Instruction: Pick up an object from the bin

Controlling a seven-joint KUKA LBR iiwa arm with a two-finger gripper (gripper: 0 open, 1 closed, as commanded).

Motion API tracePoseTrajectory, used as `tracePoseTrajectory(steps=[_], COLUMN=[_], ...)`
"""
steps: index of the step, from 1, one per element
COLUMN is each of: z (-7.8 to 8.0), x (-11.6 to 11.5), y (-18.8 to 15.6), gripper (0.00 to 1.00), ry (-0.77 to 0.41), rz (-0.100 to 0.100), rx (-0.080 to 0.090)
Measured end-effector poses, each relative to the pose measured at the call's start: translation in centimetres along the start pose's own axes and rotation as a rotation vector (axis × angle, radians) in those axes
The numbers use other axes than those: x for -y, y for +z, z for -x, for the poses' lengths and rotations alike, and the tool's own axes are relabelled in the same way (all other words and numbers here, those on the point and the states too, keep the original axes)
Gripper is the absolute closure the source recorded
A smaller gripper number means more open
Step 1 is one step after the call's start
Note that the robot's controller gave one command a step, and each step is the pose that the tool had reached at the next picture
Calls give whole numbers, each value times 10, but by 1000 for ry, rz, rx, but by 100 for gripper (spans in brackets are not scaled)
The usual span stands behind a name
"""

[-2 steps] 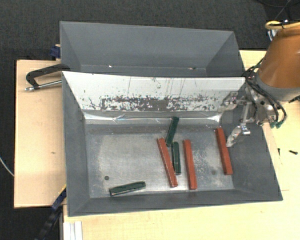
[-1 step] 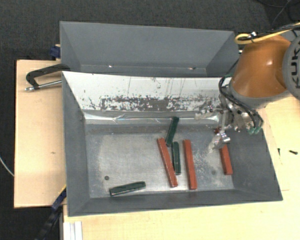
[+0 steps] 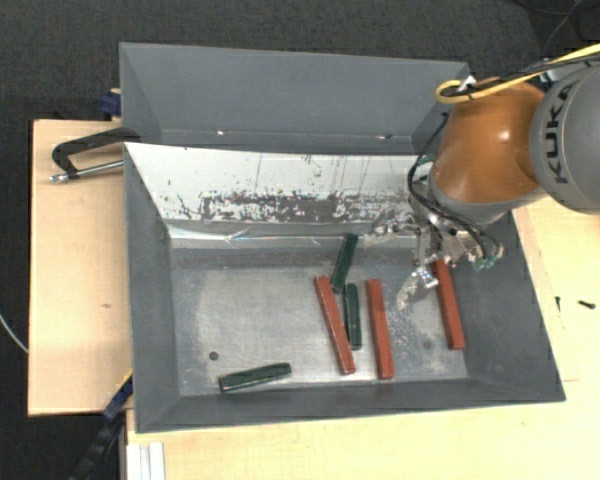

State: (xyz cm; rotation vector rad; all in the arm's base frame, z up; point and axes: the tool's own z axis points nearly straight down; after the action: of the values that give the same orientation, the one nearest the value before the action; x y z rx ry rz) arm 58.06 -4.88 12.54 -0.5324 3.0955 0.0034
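My gripper (image 3: 427,281) hangs over the right part of the bin floor, its metal fingers pointing down and apart, with nothing between them. Just right of it lies a red-brown stick (image 3: 450,314), running away toward the front. Left of the fingers lies another red-brown stick (image 3: 379,330), and beside that a dark green stick (image 3: 353,315). A third red-brown stick (image 3: 334,325) lies a little further left.
A second dark green stick (image 3: 343,260) leans near the back wall. A third dark green stick (image 3: 254,376) lies alone at the front left. The arm's orange cover hangs over the bin's right rear corner.
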Motion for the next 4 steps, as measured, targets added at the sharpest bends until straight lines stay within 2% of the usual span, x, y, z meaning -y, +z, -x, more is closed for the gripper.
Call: tracePoseTrajectory(steps=[1, 2, 3, 4], z=[7, 14, 19, 22], x=[-4, -4, -8, -15], y=[25, 35, 36, 35], gripper=[0, 0, 0, 0], ry=[-55, 260, 180, -127], rz=[0, -9, -11, 0], rx=[-1, -5, 1, 10])
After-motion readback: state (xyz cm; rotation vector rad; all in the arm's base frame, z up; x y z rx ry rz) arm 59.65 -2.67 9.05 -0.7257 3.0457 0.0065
